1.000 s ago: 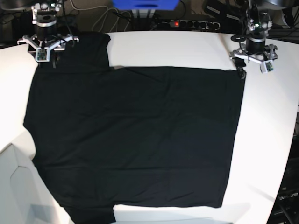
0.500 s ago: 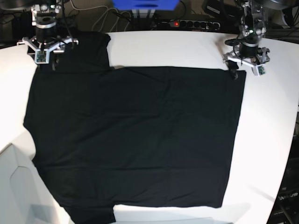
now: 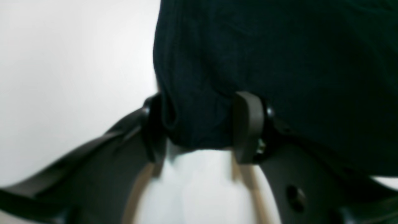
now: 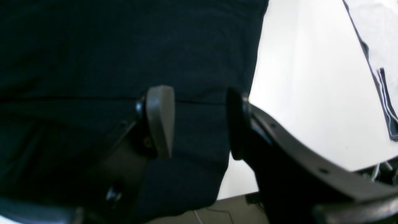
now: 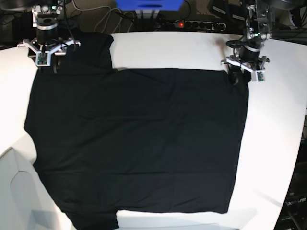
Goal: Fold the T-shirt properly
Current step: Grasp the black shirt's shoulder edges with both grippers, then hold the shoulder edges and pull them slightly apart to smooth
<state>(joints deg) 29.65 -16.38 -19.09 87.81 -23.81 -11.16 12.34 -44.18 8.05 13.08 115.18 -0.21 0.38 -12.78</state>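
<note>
You had the T-shirt [image 5: 139,143] spread flat across the white table [image 5: 182,50]. Left gripper [image 3: 199,130] sat at its far right corner, fingers part open with bunched cloth between; grip unclear. Right gripper [image 4: 194,124] was part open over the far left sleeve, pinching nothing.

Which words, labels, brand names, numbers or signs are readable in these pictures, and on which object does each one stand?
None can be read.
T-shirt: plain black on the side showing, no print or label visible.
Blue box behind the table: no lettering visible.
Power strip: only a red light, no readable marking.
</note>
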